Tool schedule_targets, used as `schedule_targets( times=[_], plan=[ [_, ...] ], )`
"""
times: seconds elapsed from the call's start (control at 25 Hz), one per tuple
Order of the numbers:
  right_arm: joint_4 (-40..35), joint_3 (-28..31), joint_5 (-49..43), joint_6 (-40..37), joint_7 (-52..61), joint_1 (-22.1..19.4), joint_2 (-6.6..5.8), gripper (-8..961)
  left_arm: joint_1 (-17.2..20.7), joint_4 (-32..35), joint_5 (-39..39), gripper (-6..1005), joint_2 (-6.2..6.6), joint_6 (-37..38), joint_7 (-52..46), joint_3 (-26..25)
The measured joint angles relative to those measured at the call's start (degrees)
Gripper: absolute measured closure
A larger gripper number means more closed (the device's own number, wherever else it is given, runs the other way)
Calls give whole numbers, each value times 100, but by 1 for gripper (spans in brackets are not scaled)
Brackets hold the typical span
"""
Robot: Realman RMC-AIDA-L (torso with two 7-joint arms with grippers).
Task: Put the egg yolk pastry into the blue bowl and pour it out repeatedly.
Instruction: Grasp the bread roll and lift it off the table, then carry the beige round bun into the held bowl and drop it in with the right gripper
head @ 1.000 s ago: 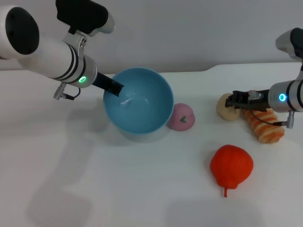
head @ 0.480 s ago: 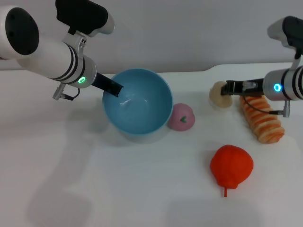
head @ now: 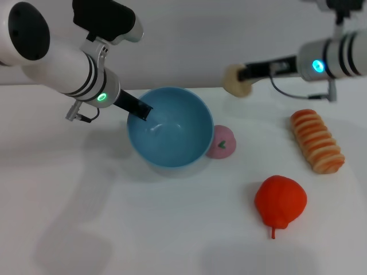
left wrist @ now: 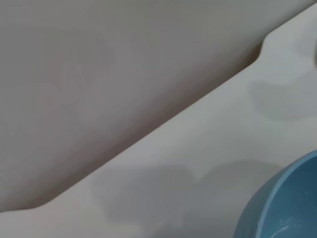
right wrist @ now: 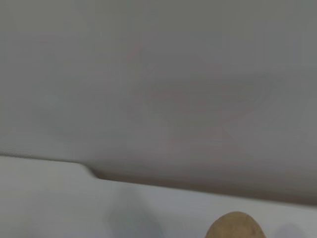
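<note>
The light-blue bowl (head: 169, 127) stands tilted at the table's middle left; a slice of its rim (left wrist: 282, 203) shows in the left wrist view. My left gripper (head: 139, 108) is shut on the bowl's far-left rim. The egg yolk pastry (head: 235, 81), a pale tan bun, hangs in the air to the right of and behind the bowl, held by my right gripper (head: 243, 76), which is shut on it. The top of the pastry (right wrist: 236, 225) shows in the right wrist view.
A pink ball with a green mark (head: 221, 141) touches the bowl's right side. A ridged orange bread (head: 316, 140) lies at the right. A red fruit-shaped toy (head: 280, 201) sits near the front right. The table's back edge meets a grey wall (head: 189, 40).
My right gripper has lifted the pastry off the table beside the orange bread and carried it up and left toward the bowl. The left gripper and bowl barely moved.
</note>
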Motion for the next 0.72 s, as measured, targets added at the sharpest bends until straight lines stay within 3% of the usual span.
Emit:
schedule_targets(
  times=[0.36, 0.72],
  plan=[
    [-242, -803, 670, -417, -45, 379, 0, 946, -38, 14, 0, 1000, -6, -25, -17, 21],
    [-424, -1426, 1261, -729, -85, 477, 22, 949, -32, 56, 10, 1001, -4, 23, -20, -3]
  ],
)
